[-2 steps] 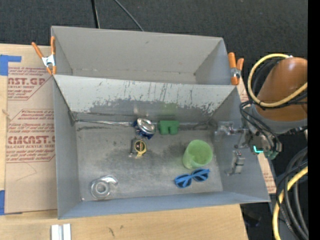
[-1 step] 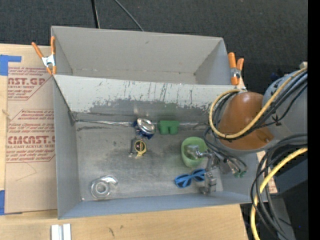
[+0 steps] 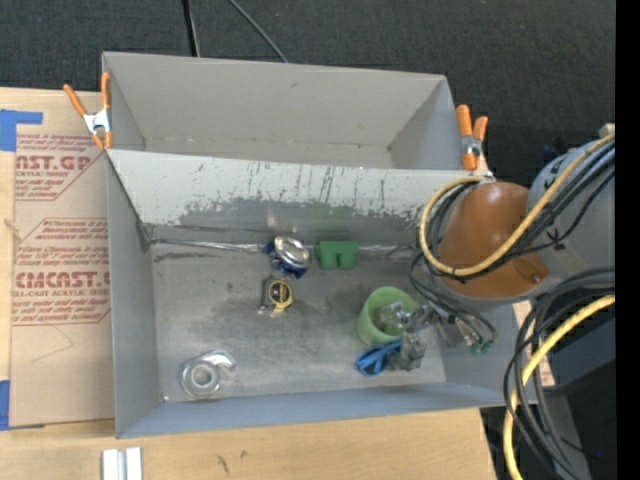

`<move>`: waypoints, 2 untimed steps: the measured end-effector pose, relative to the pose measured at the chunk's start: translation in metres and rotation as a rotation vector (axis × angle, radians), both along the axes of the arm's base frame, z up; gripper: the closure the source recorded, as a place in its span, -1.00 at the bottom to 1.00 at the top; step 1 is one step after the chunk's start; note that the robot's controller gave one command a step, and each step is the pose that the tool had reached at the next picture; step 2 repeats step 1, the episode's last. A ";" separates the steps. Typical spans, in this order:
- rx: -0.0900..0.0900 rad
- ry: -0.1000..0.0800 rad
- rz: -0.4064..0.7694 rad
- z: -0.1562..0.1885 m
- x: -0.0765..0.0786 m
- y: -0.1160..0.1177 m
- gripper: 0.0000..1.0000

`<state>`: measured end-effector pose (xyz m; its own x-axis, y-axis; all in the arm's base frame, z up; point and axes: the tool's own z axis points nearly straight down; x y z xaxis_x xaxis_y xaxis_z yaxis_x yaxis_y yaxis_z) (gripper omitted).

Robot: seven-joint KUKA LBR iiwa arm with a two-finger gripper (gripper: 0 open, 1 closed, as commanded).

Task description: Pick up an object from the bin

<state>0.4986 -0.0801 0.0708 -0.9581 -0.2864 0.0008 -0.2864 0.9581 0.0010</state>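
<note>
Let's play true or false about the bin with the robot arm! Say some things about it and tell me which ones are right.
1. The gripper is at the right end of the bin as the camera sees it, by a light green cup and a blue thing. True.
2. The green block lies in the near left corner. False: it lies by the back wall, beside a crushed blue and silver can.
3. A silvery ring lies near the front left corner. True.
4. The small gold and black thing touches the silvery ring. False: they lie apart.
</note>
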 end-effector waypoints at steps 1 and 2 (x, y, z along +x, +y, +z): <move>-0.002 -0.011 0.079 0.132 0.027 0.004 1.00; -0.002 -0.011 0.079 0.132 0.027 0.004 1.00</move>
